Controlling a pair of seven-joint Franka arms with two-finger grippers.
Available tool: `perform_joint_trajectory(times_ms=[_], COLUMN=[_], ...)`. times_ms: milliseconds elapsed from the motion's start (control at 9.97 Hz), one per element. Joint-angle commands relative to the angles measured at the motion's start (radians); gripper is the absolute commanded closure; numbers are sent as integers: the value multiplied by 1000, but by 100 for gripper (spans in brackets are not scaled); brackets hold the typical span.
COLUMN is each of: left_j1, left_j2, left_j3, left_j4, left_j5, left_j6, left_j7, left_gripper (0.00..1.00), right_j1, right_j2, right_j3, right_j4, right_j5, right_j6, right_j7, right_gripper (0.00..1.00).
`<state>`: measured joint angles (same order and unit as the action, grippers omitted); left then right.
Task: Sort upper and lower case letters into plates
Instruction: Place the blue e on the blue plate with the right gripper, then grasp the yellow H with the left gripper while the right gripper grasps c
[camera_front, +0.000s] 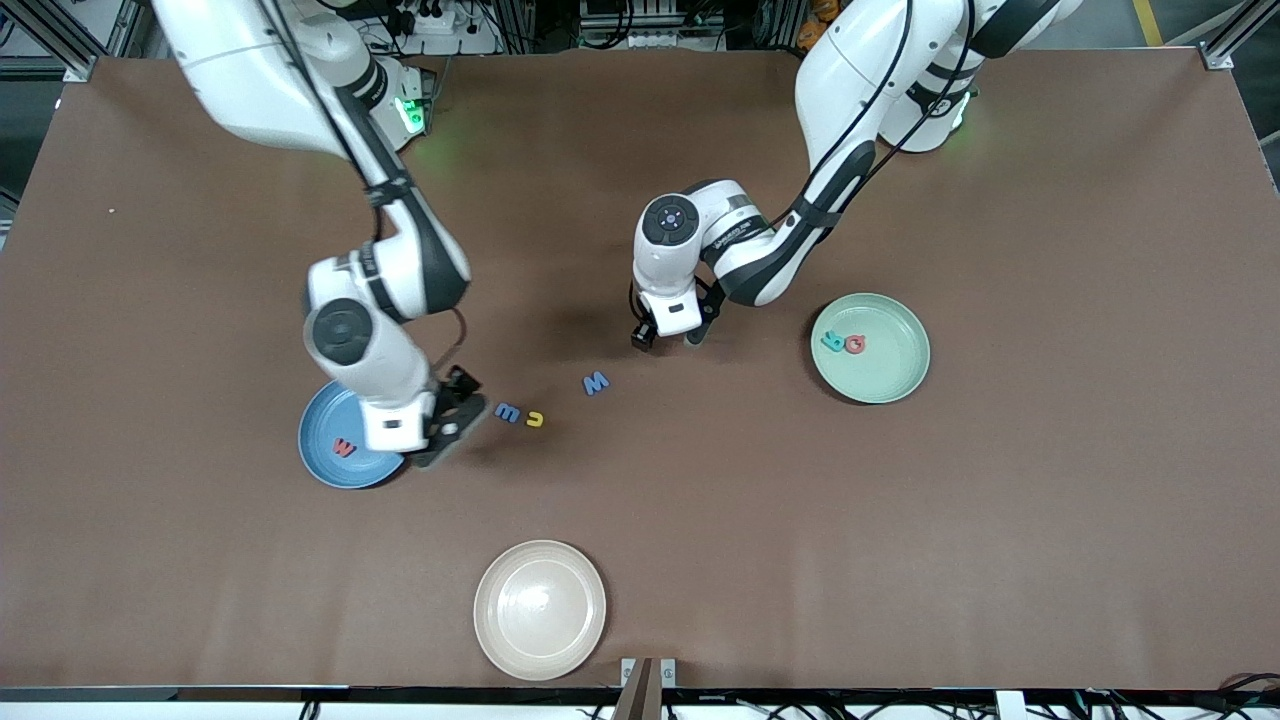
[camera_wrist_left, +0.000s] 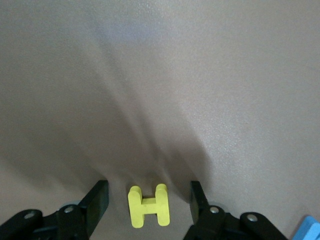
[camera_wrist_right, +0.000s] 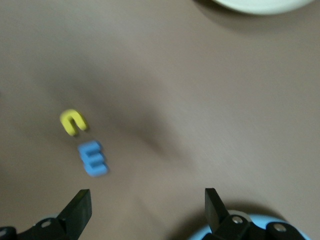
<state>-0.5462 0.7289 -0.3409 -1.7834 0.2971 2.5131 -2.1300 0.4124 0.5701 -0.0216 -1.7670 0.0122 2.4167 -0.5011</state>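
Observation:
My left gripper (camera_front: 668, 338) is low over the middle of the table, open. In the left wrist view a yellow H (camera_wrist_left: 148, 205) lies on the table between its fingers (camera_wrist_left: 148, 191), untouched. My right gripper (camera_front: 453, 418) is open and empty beside the blue plate (camera_front: 322, 455), which holds a red letter (camera_front: 344, 447). A blue letter (camera_front: 507, 412) and a small yellow letter (camera_front: 535, 419) lie just beside it, also in the right wrist view (camera_wrist_right: 93, 158) (camera_wrist_right: 74, 121). A blue M (camera_front: 596, 382) lies between the grippers. The mint green plate (camera_front: 895, 370) holds a teal letter (camera_front: 833, 341) and a red one (camera_front: 855, 344).
A cream-white plate (camera_front: 540, 610) sits near the table's front edge, nearer the front camera than the letters. Its rim shows in the right wrist view (camera_wrist_right: 260, 5). The brown table (camera_front: 1050, 500) is bare toward both ends.

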Motion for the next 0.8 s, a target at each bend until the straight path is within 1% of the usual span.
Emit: perform_joint_trajectory(times_ms=[0, 100, 201, 401, 501, 602, 702], left_j1=[-12, -12, -12, -9, -3, 12, 18], left_j2=[33, 33, 35, 34, 30, 26, 21], left_j3=[10, 10, 10, 10, 10, 10, 10], left_j4=[25, 25, 25, 27, 27, 27, 25], left_j5=[30, 30, 30, 30, 30, 34, 34], left_j6=[15, 15, 15, 15, 13, 13, 9], left_j7=[-38, -36, -38, -36, -28, -21, 1], left_gripper=[35, 43, 56, 72, 78, 81, 81], right_j1=[52, 80, 88, 94, 101, 103, 103], right_j2=[103, 128, 129, 134, 142, 146, 155], right_j3=[5, 5, 5, 5, 5, 5, 5], right_j4=[104, 125, 127, 120, 116, 113, 110], right_j5=[-20, -26, -41, -41, -41, -41, -41], right_j6=[28, 30, 30, 28, 28, 30, 32], right_j7=[-10, -17, -52, -149, -151, -151, -149], right_gripper=[0, 0, 0, 0, 0, 0, 0])
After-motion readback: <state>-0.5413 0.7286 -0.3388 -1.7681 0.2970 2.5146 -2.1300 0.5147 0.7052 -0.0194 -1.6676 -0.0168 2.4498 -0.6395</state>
